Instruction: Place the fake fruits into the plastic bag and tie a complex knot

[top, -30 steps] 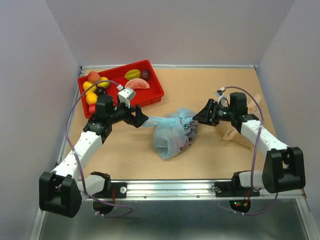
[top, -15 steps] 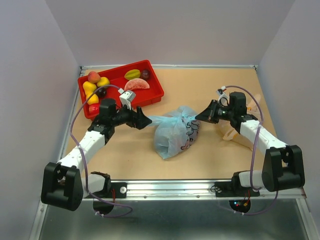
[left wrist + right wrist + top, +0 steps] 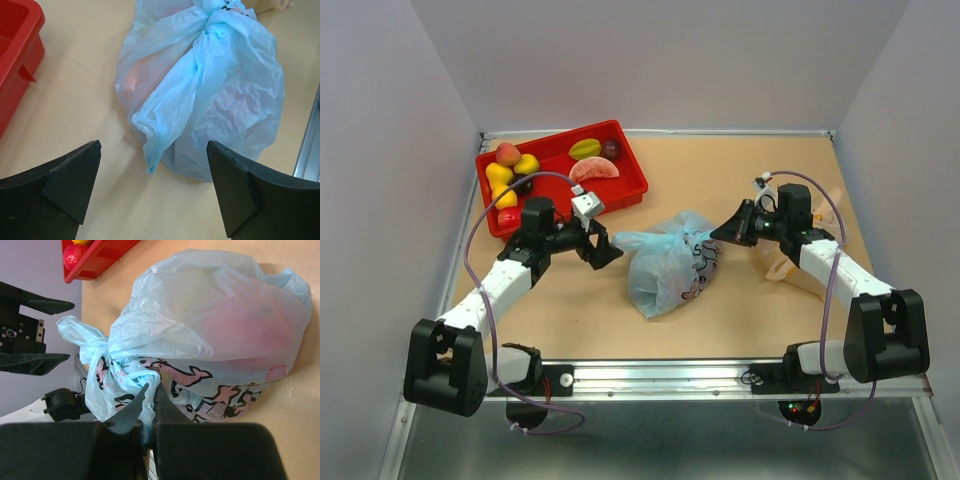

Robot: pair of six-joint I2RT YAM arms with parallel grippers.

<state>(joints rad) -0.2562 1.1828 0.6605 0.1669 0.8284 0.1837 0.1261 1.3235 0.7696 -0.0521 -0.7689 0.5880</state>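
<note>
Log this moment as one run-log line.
phase: knot tying | left tool: open, facing plastic bag | right tool: shut on bag film by knot | fake fruits: some in red tray

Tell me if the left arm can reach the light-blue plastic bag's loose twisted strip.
Probably yes: the left fingers stand open facing the loose strip of the light-blue plastic bag, only bare tabletop between.

One red tray (image 3: 552, 152) in the upper left holds two dark plums (image 3: 611, 148), one peach (image 3: 508, 152), one melon slice (image 3: 593, 170), one starfruit (image 3: 585, 148), and yellow pieces (image 3: 500, 178) too clustered to count. Two bags: one blue bag (image 3: 665, 270) at centre, one beige bag (image 3: 785, 268) at right. Two robot arms (image 3: 500, 288).
</note>
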